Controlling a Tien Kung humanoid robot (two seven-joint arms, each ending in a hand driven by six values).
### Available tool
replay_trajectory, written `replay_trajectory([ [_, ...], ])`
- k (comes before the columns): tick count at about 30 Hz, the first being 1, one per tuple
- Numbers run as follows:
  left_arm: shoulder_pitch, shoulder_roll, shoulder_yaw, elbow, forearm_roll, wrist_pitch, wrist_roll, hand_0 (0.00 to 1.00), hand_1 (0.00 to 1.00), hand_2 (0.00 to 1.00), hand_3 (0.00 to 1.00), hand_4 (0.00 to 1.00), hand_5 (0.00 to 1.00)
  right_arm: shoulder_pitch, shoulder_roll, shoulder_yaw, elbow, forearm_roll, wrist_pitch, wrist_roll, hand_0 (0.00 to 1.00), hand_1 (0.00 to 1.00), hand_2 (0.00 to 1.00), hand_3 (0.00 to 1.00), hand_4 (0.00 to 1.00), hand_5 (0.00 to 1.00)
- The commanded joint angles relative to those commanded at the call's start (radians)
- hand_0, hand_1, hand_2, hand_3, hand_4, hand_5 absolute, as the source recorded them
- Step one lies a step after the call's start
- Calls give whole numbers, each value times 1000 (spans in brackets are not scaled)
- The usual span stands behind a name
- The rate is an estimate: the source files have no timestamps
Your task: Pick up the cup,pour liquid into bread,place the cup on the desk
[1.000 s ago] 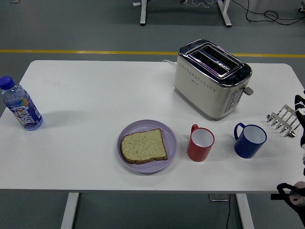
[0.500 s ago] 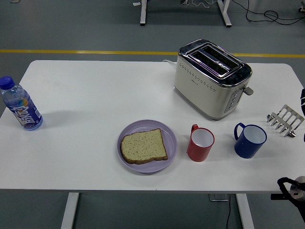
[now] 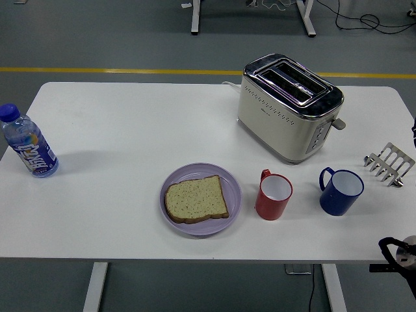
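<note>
Right hand (image 3: 402,259) has been backing off over the last second: earlier its black fingers were showing up by the toast rack at the right edge, and now only a sliver of them pokes in at the right edge, above the rack. Can't tell what its fingers are doing, too little of it shows. Left arm isn't visible at all. Nothing on the white table (image 3: 117,130) has budged. Red cup (image 3: 273,196) sits upright just right of the purple plate (image 3: 233,185), handle pointing toward the far side, close to the plate but not touching as far as I can see. Slice of bread (image 3: 195,199) lies flat on the plate. Blue cup (image 3: 340,191) stands upright to the right of the red one, handle on its left. Toaster (image 3: 288,107) is behind both cups, slots empty. Metal toast rack (image 3: 389,164) is near the right edge, and a water bottle (image 3: 27,143) with a blue cap stands way over at the left edge.
</note>
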Motion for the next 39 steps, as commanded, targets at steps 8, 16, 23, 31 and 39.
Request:
replay_trajectory([
  [8,3,-3,-8,0,18,0,10,684,691,697,550,256,998,5,1,3,4,17,-23,25,683,608,674,652,738,133],
  [16,5,-3,-6,0,16,1,8,684,691,697,550,256,998,2,-1,14,-3,62,-56,66,676,604,674,654,732,134],
  [23,8,-5,-23,-1,43,1,18,686,692,697,551,256,998,6,-4,1,2,50,-78,51,671,602,675,650,728,130],
  [31,17,-7,-43,-1,76,0,31,684,692,699,552,256,998,-1,-7,-1,-2,49,-84,52,659,586,671,639,714,130],
  [39,24,-6,-61,-1,107,0,42,684,692,699,551,257,998,-8,-6,8,-7,44,-88,49,659,583,671,634,706,124],
])
